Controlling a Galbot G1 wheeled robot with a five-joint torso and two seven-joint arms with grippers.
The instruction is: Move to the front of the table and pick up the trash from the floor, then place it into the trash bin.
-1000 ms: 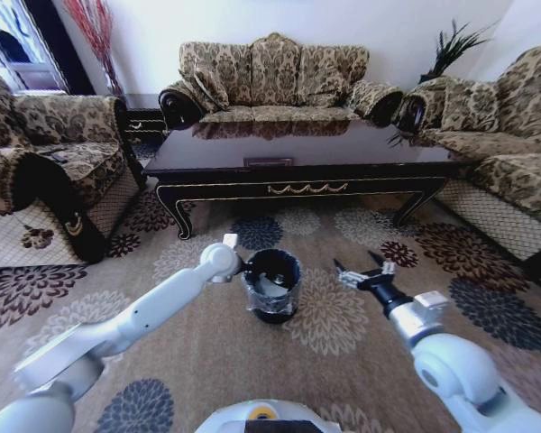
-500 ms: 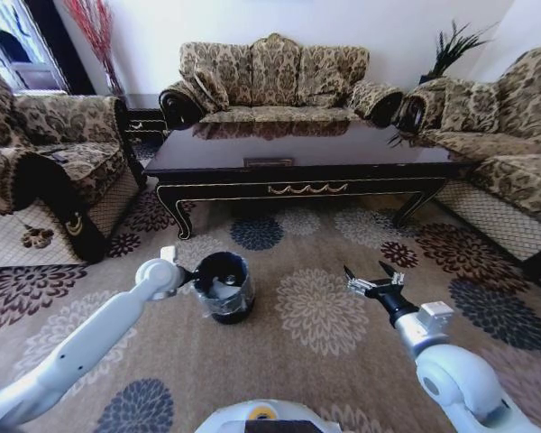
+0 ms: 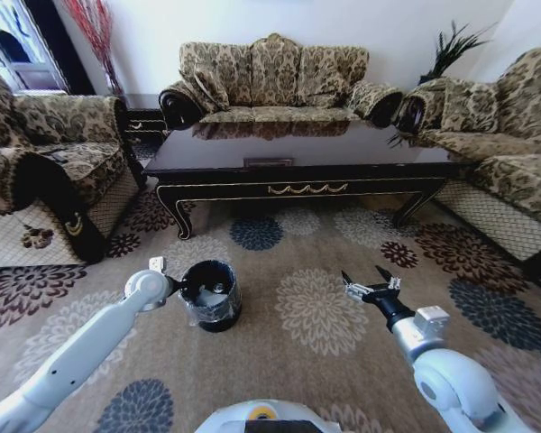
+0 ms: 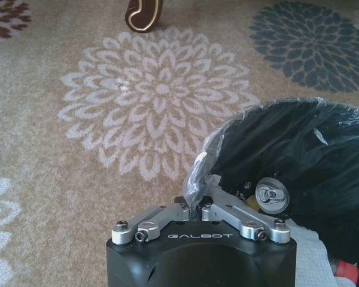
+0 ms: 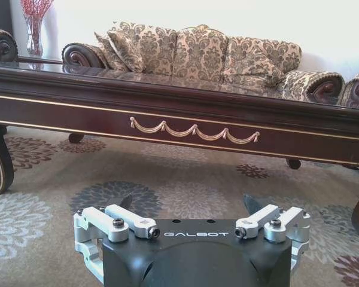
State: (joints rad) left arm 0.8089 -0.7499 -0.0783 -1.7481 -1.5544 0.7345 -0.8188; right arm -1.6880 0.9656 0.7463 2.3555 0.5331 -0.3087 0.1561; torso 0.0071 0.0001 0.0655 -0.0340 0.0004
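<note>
The small black trash bin (image 3: 210, 293) with its shiny liner stands on the flowered floor (image 3: 325, 311) in front of the long dark table (image 3: 298, 153). My left gripper (image 3: 175, 287) is shut on the bin's left rim and liner (image 4: 193, 206). Inside the trash bin (image 4: 299, 155) lies trash: a white tissue (image 4: 311, 263), a round metal can end (image 4: 271, 196) and a bit of red cap (image 4: 345, 270). My right gripper (image 3: 370, 287) hovers open over the carpet to the right of the bin, holding nothing. Its spread fingers (image 5: 127, 201) point at the table's gold-scrolled apron (image 5: 194, 128).
Patterned sofas (image 3: 270, 77) surround the table on the left, back and right. A curved table leg foot (image 4: 142, 13) stands on the carpet beyond the bin. Open carpet lies between the bin and my right gripper.
My left arm has drawn the bin to the left and a little nearer to me, still holding its rim. The right gripper has stayed open and barely moved.
</note>
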